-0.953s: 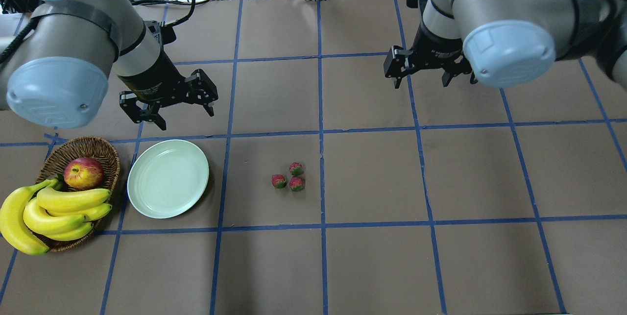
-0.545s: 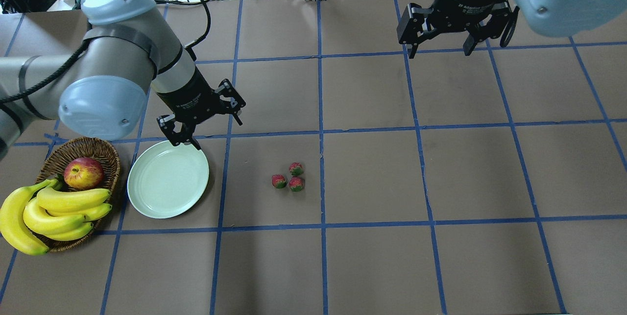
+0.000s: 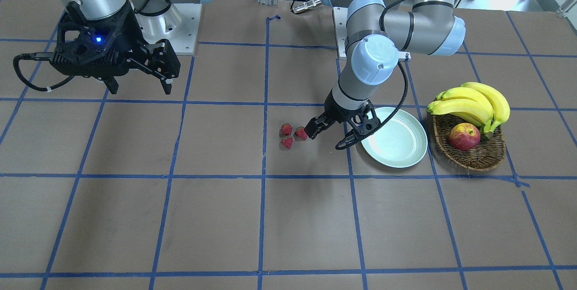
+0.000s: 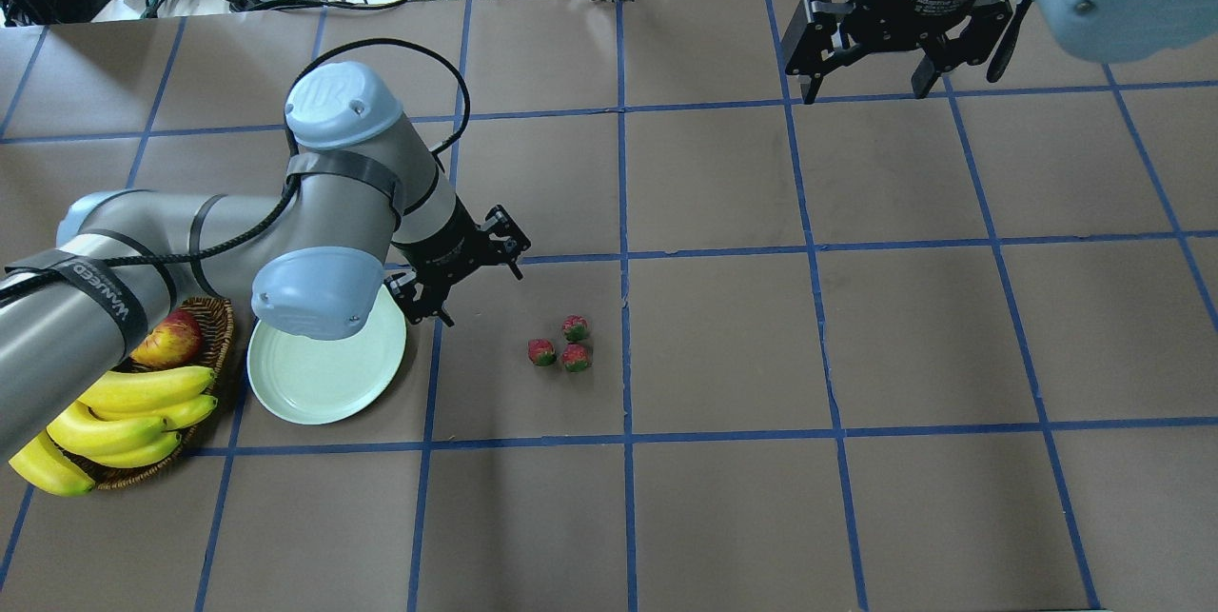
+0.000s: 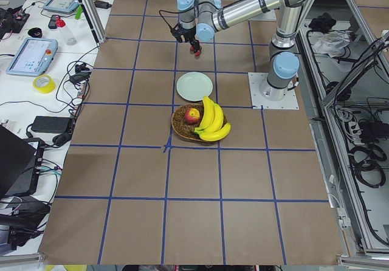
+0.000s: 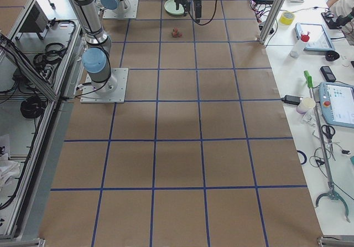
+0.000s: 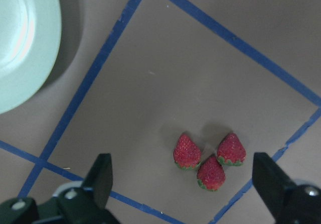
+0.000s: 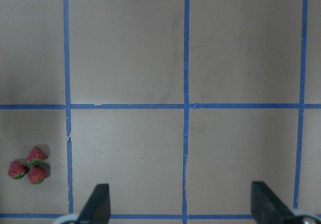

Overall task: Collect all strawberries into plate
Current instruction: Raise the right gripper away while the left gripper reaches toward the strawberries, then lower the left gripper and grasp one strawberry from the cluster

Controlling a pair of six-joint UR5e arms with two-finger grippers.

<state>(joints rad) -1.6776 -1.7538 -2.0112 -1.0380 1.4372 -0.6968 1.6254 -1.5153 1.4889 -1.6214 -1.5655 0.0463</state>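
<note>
Just beyond the plate's [image 4: 314, 384] rim, on the side facing away from the basket [image 4: 214, 326], the left gripper [image 4: 483, 298] hangs over the counter [image 4: 723, 498] with its jaws spread wide and nothing between them. Its wrist view looks down on the strawberries and the plate's rim and touches nothing. The strawberries [image 4: 574, 357] lie near the plate on that same side, a little farther out than the gripper. All three sit on the counter in a tight cluster, touching or nearly touching, and none is on the plate.

Judging by their look, each berry is very light and small, with a tapered, speckled body that could roll or squirt sideways under a pinch. Whether they are soft or stiff cannot be told, so a gentle squeeze seems wise. The best hold is probably across the broad shoulder below the green top, not the pointed tip. The strawberry nearest the plate [image 7: 187, 151] seems the easiest first pick, since one flank is free. A finger lowered on its inner side could nudge its neighbours, and the wide jaws might straddle more than one berry, so narrowing them beforehand would likely help.

Well apart from the plate, past the berries toward the counter's back edge, the right gripper [image 4: 865, 96] is raised, equally wide and empty.
</note>
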